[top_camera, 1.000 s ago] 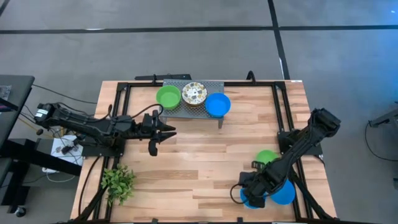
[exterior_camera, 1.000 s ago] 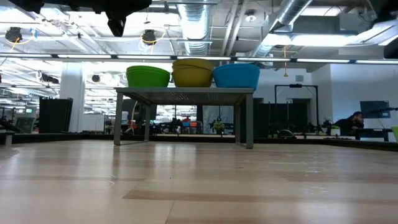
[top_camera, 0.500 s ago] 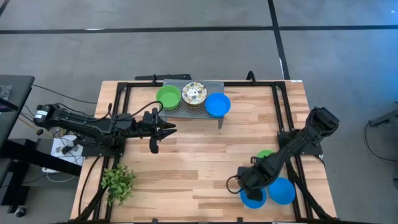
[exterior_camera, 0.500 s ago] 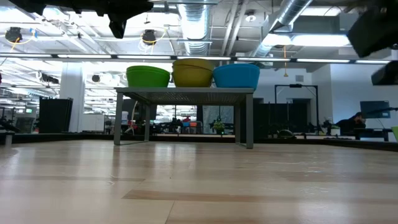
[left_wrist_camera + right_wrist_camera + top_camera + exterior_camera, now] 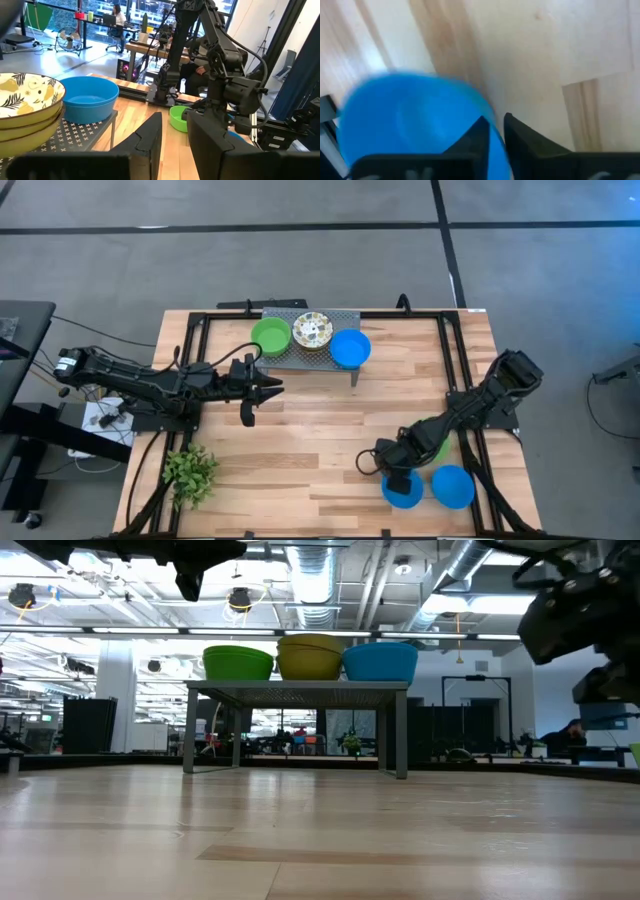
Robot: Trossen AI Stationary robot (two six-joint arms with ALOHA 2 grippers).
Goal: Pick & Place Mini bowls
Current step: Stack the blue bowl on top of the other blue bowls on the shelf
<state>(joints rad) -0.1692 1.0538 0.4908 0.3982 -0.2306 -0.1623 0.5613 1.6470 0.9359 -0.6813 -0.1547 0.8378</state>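
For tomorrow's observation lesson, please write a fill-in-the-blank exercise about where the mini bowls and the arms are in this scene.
1. The small grey rack carries ____ bowl stacks in a row.
2. Between the green bowl and the blue bowl on the rack sits the ____ bowl.
3. The right tool grips the rim of a ____ bowl.
4. The leafy plant stands nearer the ____ arm.

Missing words: three; floral; blue; left
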